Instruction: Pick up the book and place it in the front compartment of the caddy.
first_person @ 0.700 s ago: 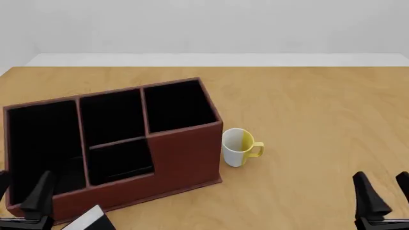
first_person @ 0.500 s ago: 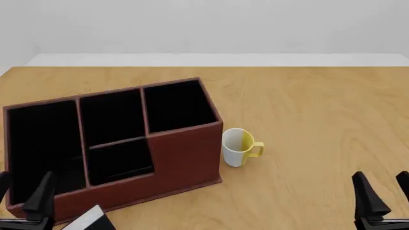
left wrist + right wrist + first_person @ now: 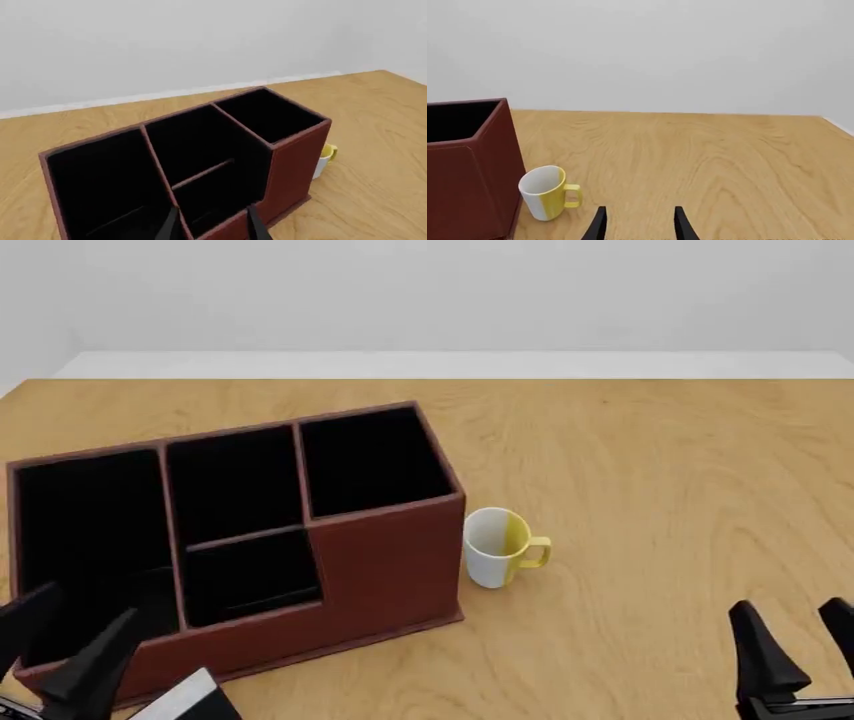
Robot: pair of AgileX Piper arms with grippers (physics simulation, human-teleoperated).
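The reddish-brown caddy [image 3: 387, 560] stands on the left half of the table, black inside, with its lowered front wall facing me; it also shows in the left wrist view [image 3: 293, 160] and the right wrist view [image 3: 467, 185]. The book [image 3: 187, 701] lies at the bottom edge in front of the caddy, only its white band and a black corner showing. My left gripper [image 3: 60, 635] is open, just left of the book, near the caddy's front left corner. My right gripper [image 3: 798, 638] is open and empty at the bottom right.
A white-and-yellow mug [image 3: 499, 545] stands upright just right of the caddy; it also shows in the right wrist view [image 3: 547, 192] and partly behind the caddy in the left wrist view [image 3: 324, 159]. A pale wall rises behind the table's far edge.
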